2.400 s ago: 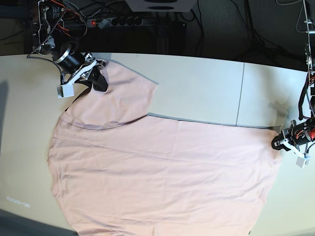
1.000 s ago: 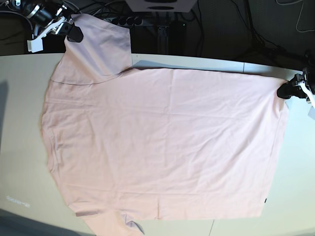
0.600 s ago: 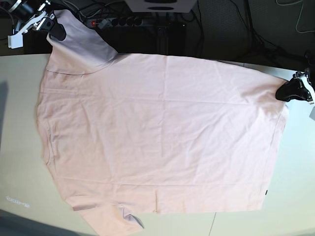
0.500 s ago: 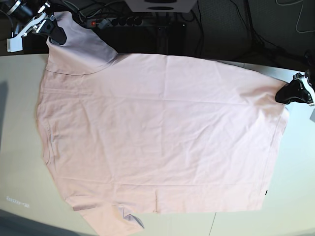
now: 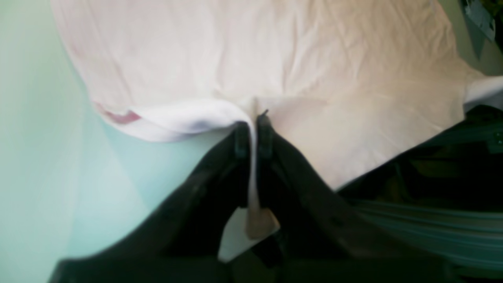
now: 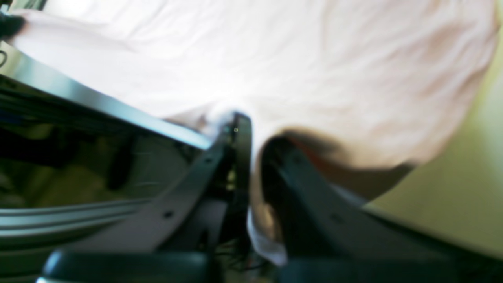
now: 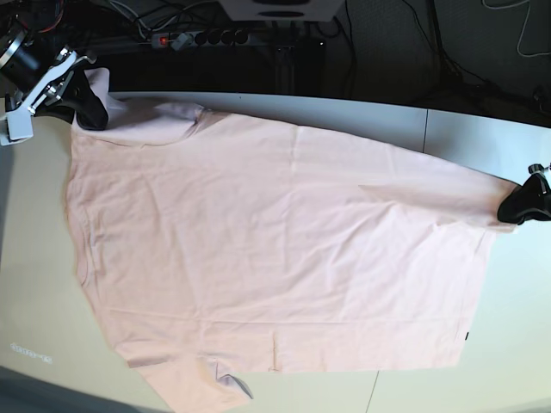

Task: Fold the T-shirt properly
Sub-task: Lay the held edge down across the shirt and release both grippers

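The pale pink T-shirt lies spread plain side up on the white table, neck end to the left and hem to the right. My right gripper is shut on the far left sleeve corner at the table's back edge. My left gripper is shut on the far hem corner at the right. In the left wrist view, the black fingers pinch a fold of the T-shirt. The right wrist view is blurred; its fingers clamp a fold of the T-shirt. The near sleeve is crumpled at the front edge.
Behind the table runs a dark gap with cables and a power strip showing a red light. A seam crosses the table on the right. The front edge of the table curves away under the shirt's lower left.
Both grippers have come up with the shirt. The raised far sleeve and far edge now hang higher over the table, and the hem corner sits higher on the right.
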Action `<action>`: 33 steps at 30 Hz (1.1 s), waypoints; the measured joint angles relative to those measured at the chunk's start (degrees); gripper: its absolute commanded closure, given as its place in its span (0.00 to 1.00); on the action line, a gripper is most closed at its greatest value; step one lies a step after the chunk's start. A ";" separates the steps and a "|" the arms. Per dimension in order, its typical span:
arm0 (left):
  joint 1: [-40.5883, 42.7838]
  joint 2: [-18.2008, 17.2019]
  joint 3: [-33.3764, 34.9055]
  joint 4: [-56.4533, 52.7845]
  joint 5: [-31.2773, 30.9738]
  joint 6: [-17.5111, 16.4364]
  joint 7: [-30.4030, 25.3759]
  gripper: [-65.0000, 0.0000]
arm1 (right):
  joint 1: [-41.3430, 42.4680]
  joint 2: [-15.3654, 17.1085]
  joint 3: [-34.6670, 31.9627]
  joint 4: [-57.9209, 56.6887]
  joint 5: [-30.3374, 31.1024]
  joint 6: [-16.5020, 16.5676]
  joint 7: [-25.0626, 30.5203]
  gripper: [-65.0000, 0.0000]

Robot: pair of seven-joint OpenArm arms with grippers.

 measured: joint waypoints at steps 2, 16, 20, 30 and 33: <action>-1.03 0.00 0.00 0.00 0.13 -0.02 -0.24 1.00 | 1.66 1.66 0.00 -0.02 -1.25 0.00 0.33 1.00; -12.00 1.14 12.09 -5.25 13.09 0.02 -9.97 1.00 | 17.20 10.49 -7.30 -12.98 -6.23 0.24 2.29 1.00; -18.82 2.29 19.06 -12.66 14.62 -0.07 -10.12 1.00 | 23.56 12.13 -11.96 -19.56 -6.38 0.46 2.12 1.00; -30.53 4.50 25.35 -28.81 20.50 -0.13 -14.32 1.00 | 40.17 14.56 -24.65 -33.05 -9.05 0.63 2.40 1.00; -32.00 6.56 25.53 -29.99 21.84 -0.13 -15.67 1.00 | 46.10 14.53 -30.45 -37.73 -10.03 0.66 2.21 1.00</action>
